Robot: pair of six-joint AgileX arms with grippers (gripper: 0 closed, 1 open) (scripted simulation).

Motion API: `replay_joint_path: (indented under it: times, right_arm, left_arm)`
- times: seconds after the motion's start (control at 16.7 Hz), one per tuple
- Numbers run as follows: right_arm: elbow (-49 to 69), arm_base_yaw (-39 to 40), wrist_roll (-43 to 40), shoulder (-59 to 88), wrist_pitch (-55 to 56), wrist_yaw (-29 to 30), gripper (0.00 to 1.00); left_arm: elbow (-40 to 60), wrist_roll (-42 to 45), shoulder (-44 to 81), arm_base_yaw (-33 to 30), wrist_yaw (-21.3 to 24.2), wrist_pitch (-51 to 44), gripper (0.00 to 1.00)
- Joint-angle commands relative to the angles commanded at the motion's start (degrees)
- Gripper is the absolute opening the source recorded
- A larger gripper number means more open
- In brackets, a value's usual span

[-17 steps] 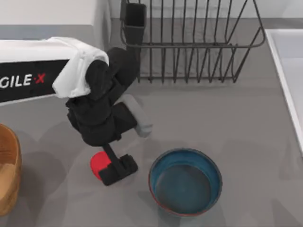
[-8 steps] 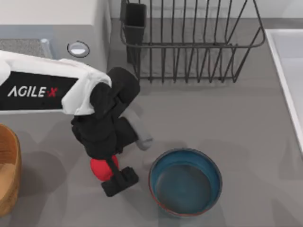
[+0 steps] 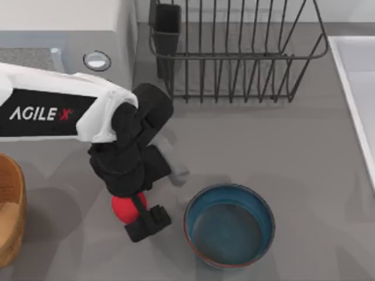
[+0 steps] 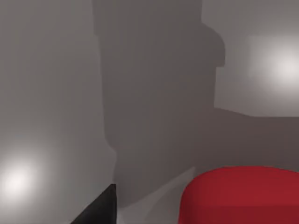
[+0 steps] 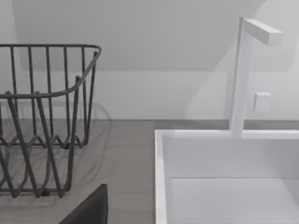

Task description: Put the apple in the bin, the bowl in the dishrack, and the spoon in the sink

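**Left gripper over the apple**

The left arm, lettered "AGILEX" in white on black, reaches in from the frame's left. Its left gripper [image 3: 139, 215] sits on the red apple [image 3: 121, 208], lower left of centre on the grey desk [image 3: 281, 146]; its grip I cannot tell. The bowl [image 3: 229, 225] stands just right.

Apple [image 3: 121, 208] half hidden under left tool [image 3: 142, 218]; bin [image 3: 10, 216] cut by left edge.
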Motion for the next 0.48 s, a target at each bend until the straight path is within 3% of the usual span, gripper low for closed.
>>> replay_joint_path:
  times: [0.36,0.48]
  right_arm:
    - [0.0,0.0,0.0,0.0,0.0,0.0,1.0]
    - [0.0,0.0,0.0,0.0,0.0,0.0,1.0]
  left_arm:
    - [0.0,0.0,0.0,0.0,0.0,0.0,0.02]
    - [0.0,0.0,0.0,0.0,0.0,0.0,0.0]
